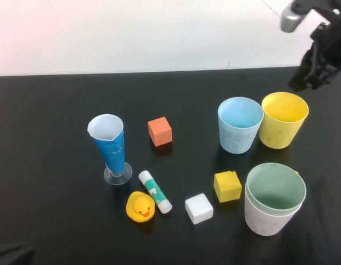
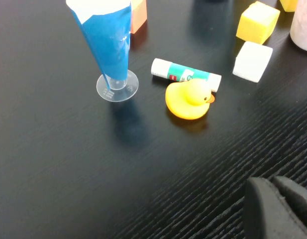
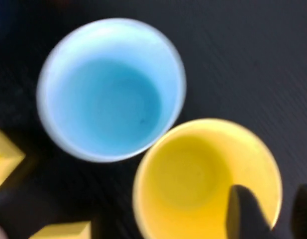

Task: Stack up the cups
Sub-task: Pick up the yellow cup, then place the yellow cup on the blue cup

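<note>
Standing upright near the surface's right edge: light blue cup (image 1: 240,125) touching yellow cup (image 1: 283,120); pale green cup (image 1: 276,190) nested in pink-white cup (image 1: 265,218). Right gripper (image 3: 266,211) opening above the yellow cup; left gripper (image 2: 280,208) at near-left corner, state cannot tell.

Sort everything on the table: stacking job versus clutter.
Job: blue cup, yellow cup, green cup nested in the pink-white cup.
Clutter: cone glass, orange block, yellow block, white block, glue stick, duck.
</note>
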`<control>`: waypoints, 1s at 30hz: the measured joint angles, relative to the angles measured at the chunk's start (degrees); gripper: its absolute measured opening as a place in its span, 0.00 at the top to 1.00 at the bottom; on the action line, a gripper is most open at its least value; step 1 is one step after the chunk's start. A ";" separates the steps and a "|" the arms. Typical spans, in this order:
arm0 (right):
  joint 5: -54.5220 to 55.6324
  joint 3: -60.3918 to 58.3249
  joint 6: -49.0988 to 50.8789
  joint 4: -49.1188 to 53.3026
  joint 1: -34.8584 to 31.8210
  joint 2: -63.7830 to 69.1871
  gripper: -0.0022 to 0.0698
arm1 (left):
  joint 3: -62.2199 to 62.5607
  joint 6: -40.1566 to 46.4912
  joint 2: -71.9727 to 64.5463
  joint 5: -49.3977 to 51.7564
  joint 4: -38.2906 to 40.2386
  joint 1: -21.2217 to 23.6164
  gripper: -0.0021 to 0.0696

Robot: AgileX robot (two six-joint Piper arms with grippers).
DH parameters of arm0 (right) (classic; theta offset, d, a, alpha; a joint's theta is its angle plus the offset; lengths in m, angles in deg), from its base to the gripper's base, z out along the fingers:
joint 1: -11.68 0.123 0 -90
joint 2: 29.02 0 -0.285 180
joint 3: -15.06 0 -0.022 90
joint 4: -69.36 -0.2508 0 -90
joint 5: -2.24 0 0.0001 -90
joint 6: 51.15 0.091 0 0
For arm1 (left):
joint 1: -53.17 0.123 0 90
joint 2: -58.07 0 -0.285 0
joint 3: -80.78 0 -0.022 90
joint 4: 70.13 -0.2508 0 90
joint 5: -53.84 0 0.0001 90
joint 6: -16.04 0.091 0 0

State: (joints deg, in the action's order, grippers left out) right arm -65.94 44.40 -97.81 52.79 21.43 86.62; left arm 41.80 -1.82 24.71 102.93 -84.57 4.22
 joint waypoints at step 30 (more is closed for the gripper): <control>-2.95 9.53 8.33 0.67 0.24 -2.22 0.93 | -0.87 -2.56 0.00 1.36 -1.33 0.00 0.97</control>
State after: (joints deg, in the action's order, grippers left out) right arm -68.89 53.93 -89.48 53.46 21.67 84.40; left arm 40.93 -4.37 24.71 104.29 -85.90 4.22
